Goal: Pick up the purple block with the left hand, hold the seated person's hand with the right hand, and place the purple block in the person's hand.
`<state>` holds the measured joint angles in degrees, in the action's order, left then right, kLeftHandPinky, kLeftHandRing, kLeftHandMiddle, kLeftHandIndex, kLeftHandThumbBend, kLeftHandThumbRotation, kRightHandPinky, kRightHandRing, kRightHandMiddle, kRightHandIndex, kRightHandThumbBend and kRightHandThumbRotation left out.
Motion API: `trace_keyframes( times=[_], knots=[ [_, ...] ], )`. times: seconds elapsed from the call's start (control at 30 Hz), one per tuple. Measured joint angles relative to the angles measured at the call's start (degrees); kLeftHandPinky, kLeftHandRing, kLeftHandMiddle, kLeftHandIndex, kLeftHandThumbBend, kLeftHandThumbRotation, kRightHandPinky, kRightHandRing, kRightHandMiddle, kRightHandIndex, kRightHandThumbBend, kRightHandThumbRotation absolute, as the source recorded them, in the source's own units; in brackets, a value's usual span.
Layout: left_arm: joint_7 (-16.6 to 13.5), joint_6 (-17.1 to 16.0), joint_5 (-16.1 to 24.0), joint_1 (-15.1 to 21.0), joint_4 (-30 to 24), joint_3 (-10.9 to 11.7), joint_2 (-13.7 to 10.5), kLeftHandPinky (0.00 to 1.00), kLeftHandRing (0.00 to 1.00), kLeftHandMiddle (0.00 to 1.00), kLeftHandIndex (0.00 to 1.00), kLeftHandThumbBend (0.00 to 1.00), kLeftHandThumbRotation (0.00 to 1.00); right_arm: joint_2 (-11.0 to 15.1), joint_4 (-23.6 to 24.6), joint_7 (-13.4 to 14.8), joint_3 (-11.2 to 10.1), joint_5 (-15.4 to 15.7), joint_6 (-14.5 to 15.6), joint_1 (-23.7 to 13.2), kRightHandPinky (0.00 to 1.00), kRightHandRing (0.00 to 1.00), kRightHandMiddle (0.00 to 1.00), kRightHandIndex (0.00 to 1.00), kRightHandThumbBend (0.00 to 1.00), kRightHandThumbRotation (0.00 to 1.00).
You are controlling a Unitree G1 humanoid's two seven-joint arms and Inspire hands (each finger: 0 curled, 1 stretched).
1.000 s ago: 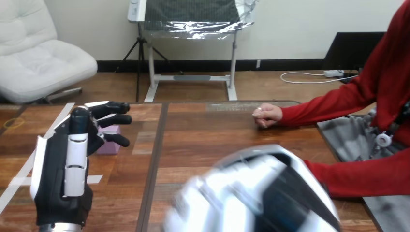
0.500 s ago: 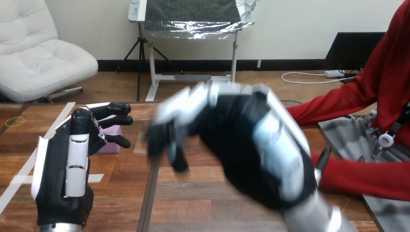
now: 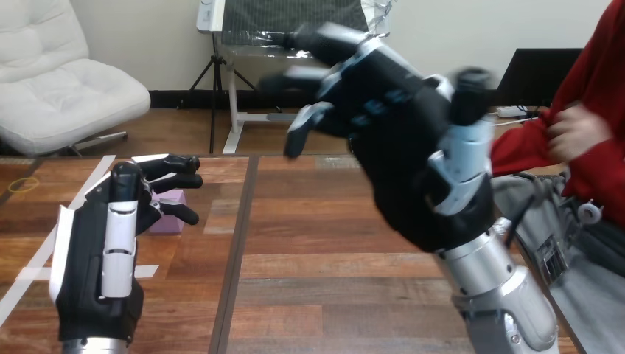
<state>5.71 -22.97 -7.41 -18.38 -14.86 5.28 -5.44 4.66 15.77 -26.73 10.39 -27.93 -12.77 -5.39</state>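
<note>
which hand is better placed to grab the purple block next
Left. The left hand has its half-curled fingers right by the small purple block; the right hand is raised mid-air, well apart.

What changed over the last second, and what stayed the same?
The right hand swung forward high above the table, its fingers loosely spread and holding nothing. The person's hand left the table and drew back to their chest. The left hand stayed put, fingers half-curled by the purple block, which has not moved.
</note>
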Motion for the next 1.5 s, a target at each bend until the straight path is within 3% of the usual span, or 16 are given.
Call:
trace_keyframes(
  times=[0.5,1.5],
  knots=[
    [0.36,-0.01,0.01,0.31,0.03,-0.05,0.28,0.41,0.64,0.66,0.56,0.48,1.00,-0.19,-5.11,-1.20,-1.45,3.53,-0.89,0.01,0.70,0.84,0.85,0.85,0.81,1.00],
    [0.24,-0.54,0.41,1.04,1.17,-0.04,1.06,0.42,0.63,0.66,0.59,0.49,0.99,0.09,-12.89,-4.19,-2.88,7.29,-3.05,0.00,0.75,0.82,0.83,0.83,0.80,1.00]
  ],
)
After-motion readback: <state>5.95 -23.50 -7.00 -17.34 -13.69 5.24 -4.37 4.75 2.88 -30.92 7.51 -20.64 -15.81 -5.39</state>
